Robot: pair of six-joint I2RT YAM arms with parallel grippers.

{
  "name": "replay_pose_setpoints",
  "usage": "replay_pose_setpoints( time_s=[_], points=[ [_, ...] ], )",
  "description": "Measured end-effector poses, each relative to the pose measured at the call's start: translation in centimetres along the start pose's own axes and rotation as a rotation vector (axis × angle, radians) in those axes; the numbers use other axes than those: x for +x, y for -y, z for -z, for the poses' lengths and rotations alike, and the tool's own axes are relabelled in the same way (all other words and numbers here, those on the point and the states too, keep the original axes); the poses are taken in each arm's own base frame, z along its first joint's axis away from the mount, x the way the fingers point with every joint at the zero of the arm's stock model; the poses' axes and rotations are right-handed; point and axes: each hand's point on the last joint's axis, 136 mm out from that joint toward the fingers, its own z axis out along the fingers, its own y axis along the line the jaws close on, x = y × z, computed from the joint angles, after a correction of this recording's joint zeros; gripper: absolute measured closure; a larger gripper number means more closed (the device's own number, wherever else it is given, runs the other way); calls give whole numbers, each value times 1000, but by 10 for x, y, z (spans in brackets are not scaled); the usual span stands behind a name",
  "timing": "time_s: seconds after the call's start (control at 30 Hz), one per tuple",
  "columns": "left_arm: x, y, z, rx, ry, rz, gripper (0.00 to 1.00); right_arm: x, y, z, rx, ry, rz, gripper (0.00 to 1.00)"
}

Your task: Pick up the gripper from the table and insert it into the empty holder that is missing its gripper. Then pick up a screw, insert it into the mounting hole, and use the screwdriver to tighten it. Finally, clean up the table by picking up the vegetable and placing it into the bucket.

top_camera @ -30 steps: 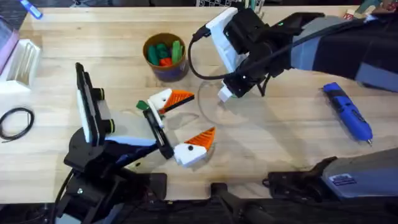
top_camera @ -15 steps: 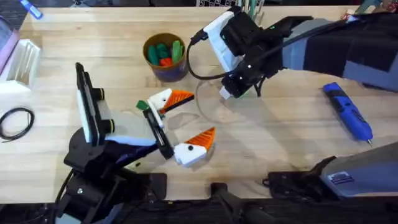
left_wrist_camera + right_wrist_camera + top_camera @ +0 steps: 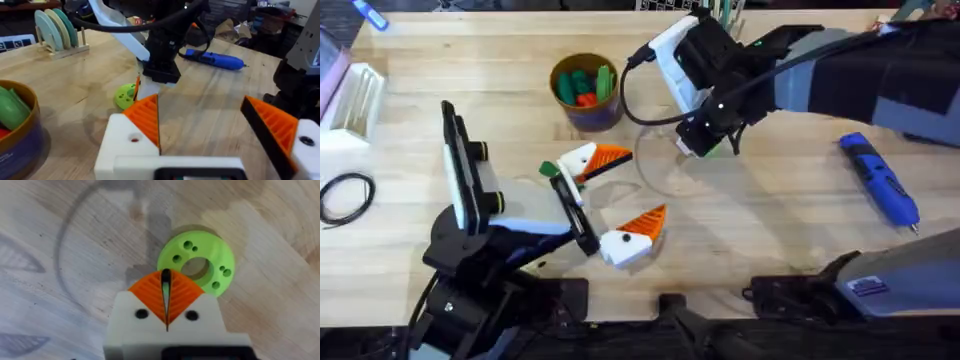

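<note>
Right end effector [image 3: 166, 302]: in my right wrist view its two orange pads [image 3: 150, 296] are closed on a small black screw, which shows between their tips. It hangs directly over the edge of a flat bright green disc [image 3: 196, 262] with holes, which lies on the worktop [image 3: 60, 240]. In the overhead view I find this end effector [image 3: 697, 145] right of centre, toward the far side, with the right arm [image 3: 840, 75] reaching in from the right.

Left end effector [image 3: 215, 125]: in my left wrist view its orange ribbed pads [image 3: 145, 117] stand well apart with bare wood between them, holding nothing. In the overhead view it [image 3: 620, 195] sits near the middle of the worktop, its white blocks topped with orange wedges.

Bucket [image 3: 586, 90]: stands upright beyond the left end effector, toward the far edge, with green and red items inside; I cannot tell which of them is the vegetable.

Screwdriver [image 3: 880, 180]: blue, lying flat on the worktop at the right, well apart from both end effectors.

Remaining items: a black cable loop [image 3: 345, 195] at the left edge, and a white rack [image 3: 355, 100] beyond it. I cannot pick out the loose orange gripper piece or the holder.
</note>
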Motion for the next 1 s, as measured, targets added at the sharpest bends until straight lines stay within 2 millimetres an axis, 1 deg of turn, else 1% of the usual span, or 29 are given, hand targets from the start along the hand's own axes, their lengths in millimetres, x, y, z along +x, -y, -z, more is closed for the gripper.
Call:
replay_pose_setpoints(
  time_s=[0.13,0.23,0.37,0.47,0.53,0.6,0.67,0.73,0.83,0.93,1.0],
  points=[
    [0,0,0,0,0,0,8,0,1,3,-1,-14,5,994],
    [0,0,0,0,0,0,9,-6,4,14,-2,-29,12,995],
    [0,0,0,0,0,0,8,-20,11,40,1,-22,14,995],
    [0,0,0,0,0,0,8,-27,15,65,1,-26,20,995],
    [0,0,0,0,0,0,8,-29,14,81,-7,-35,44,995],
    [0,0,0,0,0,0,9,-31,10,98,-29,-38,76,995],
    [0,0,0,0,0,0,8,-38,-3,117,-78,-14,107,995],
    [0,0,0,0,0,0,8,-50,-22,138,-152,39,142,995],
    [0,0,0,0,0,0,8,-64,-57,167,-268,115,198,995],
    [0,0,0,0,0,0,8,-69,-92,186,-355,160,254,995],
    [0,0,0,0,0,0,8,-66,-114,191,-397,161,290,995]
  ],
)
